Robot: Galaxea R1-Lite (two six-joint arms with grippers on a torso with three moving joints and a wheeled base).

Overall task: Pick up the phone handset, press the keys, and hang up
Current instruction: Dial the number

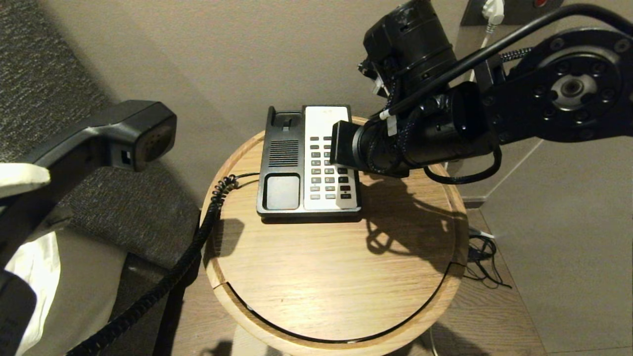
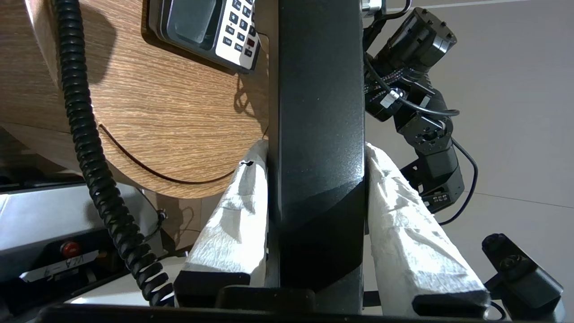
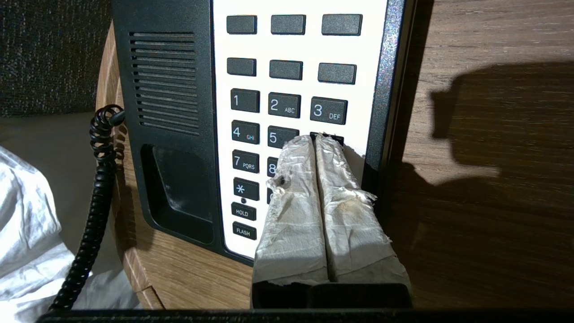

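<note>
Phone handset (image 1: 118, 136) sits off its cradle, lifted clear to the left of the phone base (image 1: 307, 163), out past the rim of the round wooden counter (image 1: 336, 277). The left claw (image 2: 316, 152) clamps it across its long black body, one paper-wrapped finger (image 2: 237, 215) pressed to each side, so the jaws stand at a middling width, filled by the handset. Its coiled cord (image 1: 198, 237) runs from the phone base's left side, over the counter's edge and down toward the lower left of the head view.

On the phone base, the keys (image 3: 264, 116) form a grid in the white faceplate, to the right of the black slotted speaker grille (image 3: 163, 83) and the bare cradle recess below it. The right claw (image 3: 316, 143) comes in over the phone base from its right side, its two wrapped fingers (image 3: 296, 202) pressed together with no gap, holding nothing. Their tips lie over the right part of the row that starts with 4, covering that row's third key and partly hiding the 5; I cannot tell if they are pressing down.

The phone base itself stands at the far side of the counter, and the right arm's shadow falls on the wood just right of it. Beyond the counter, to the phone base's left, is a dark grey textured surface with white cloth (image 1: 37, 267) lower down.
</note>
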